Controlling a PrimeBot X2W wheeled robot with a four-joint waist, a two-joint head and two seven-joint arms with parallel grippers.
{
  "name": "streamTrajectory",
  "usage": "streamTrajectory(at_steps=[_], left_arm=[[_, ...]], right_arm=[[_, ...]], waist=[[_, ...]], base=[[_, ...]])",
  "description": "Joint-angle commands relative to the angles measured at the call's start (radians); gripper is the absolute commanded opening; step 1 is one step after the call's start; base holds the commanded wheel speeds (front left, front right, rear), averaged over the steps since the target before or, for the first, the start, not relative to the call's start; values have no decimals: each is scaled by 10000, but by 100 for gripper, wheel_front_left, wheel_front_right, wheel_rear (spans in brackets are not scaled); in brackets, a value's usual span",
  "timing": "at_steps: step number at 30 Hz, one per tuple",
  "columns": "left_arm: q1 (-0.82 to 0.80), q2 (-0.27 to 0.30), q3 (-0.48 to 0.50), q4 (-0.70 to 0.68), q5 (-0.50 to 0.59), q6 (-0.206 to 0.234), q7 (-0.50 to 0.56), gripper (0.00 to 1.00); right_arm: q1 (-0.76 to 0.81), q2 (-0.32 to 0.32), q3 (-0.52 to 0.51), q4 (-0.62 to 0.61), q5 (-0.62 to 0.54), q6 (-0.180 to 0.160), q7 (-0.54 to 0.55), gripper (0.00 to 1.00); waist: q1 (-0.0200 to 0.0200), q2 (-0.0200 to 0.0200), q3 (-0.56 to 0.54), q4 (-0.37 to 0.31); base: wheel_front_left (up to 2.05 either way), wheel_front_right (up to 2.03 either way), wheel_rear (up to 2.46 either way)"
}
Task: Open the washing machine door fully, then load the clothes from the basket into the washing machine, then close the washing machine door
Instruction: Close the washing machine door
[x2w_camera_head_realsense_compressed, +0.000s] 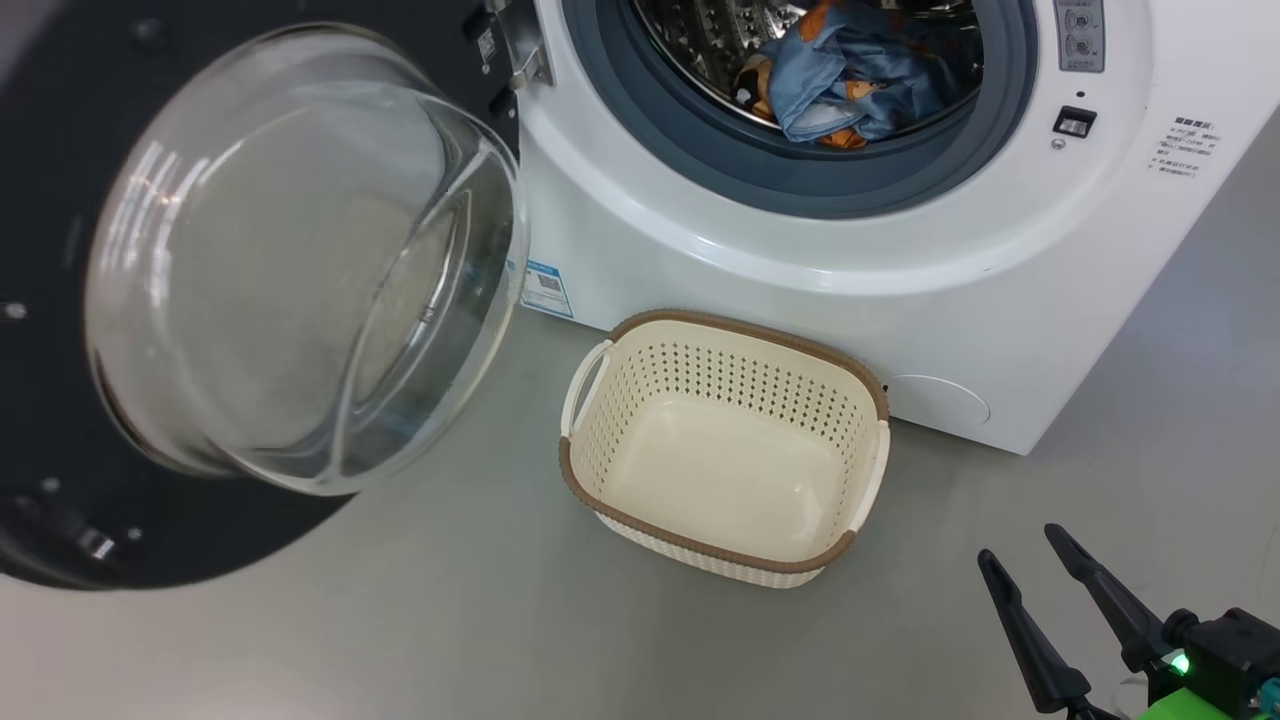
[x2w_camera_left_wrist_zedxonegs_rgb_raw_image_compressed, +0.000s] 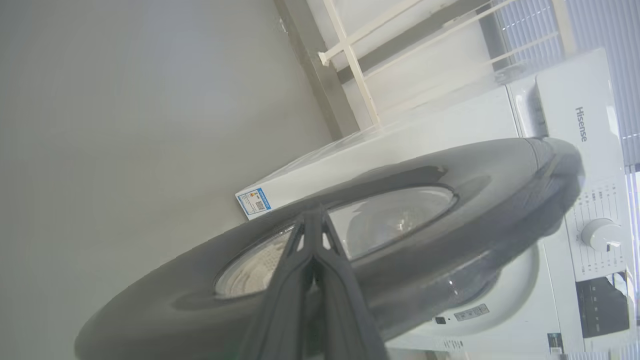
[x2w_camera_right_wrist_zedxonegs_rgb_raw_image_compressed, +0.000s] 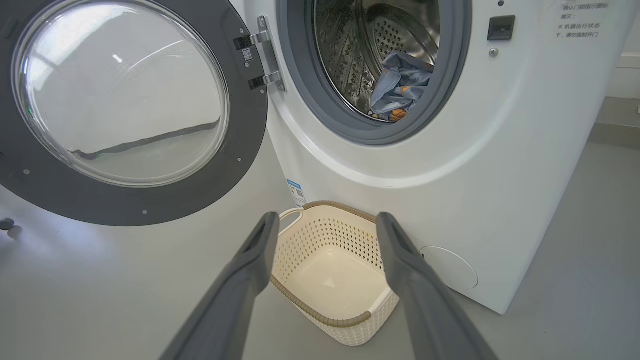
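Note:
The white washing machine (x2w_camera_head_realsense_compressed: 900, 260) stands with its round black-rimmed door (x2w_camera_head_realsense_compressed: 60, 200) swung wide to the left, glass bowl bulging toward me. Blue-grey clothes (x2w_camera_head_realsense_compressed: 850, 85) with orange motifs lie inside the steel drum; the clothes (x2w_camera_right_wrist_zedxonegs_rgb_raw_image_compressed: 400, 85) show low in the opening. The cream basket (x2w_camera_head_realsense_compressed: 600, 420) sits on the floor in front of the machine with nothing in it. My right gripper (x2w_camera_head_realsense_compressed: 1015, 550) hovers open at the lower right, apart from the basket (x2w_camera_right_wrist_zedxonegs_rgb_raw_image_compressed: 295, 295). My left gripper (x2w_camera_left_wrist_zedxonegs_rgb_raw_image_compressed: 314, 212) is shut, its tips at the outer face of the door (x2w_camera_left_wrist_zedxonegs_rgb_raw_image_compressed: 450, 165); whether they touch it I cannot tell.
Grey floor spreads left and in front of the basket. A blue label sticker (x2w_camera_head_realsense_compressed: 545, 288) marks the machine's lower front corner. The machine's control knob (x2w_camera_left_wrist_zedxonegs_rgb_raw_image_compressed: 600, 234) and panel show in the left wrist view, with a wall and white rail (x2w_camera_left_wrist_zedxonegs_rgb_raw_image_compressed: 350, 50) behind.

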Motion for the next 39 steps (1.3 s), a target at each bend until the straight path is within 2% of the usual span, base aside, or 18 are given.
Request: streamTrajectory(at_steps=[1,10,21,31,39], left_arm=[[177,304,-66,-707,-253,-117,661,0],[991,193,-397,-2688,-1145,-136,2419,0],[1633,-303,-882,-5737,-2482,-142,4078,0],[1280,-1140,-2020,-7457,-2318,-143,4294,0],[313,-2022,-2981,-7734,-1775,-143,3764,0]], right_arm=[[-55,-125,160,-193,-36,16,-49,100],[-72,5,172,-185,-48,16,-49,100],[-120,140,98,-203,-58,16,-49,100],[-289,244,5,-259,-79,16,-49,100],[-541,336,-108,-288,-85,16,-49,100]], waist=[[0,-1,-41,3],[0,-1,-119,-40],[0,-1,-158,-297],[0,-1,-8,-942],[0,-1,288,-1676]], base=[[0,0,0],[0,0,0],[0,0,0],[0,0,0],[0,0,0]])
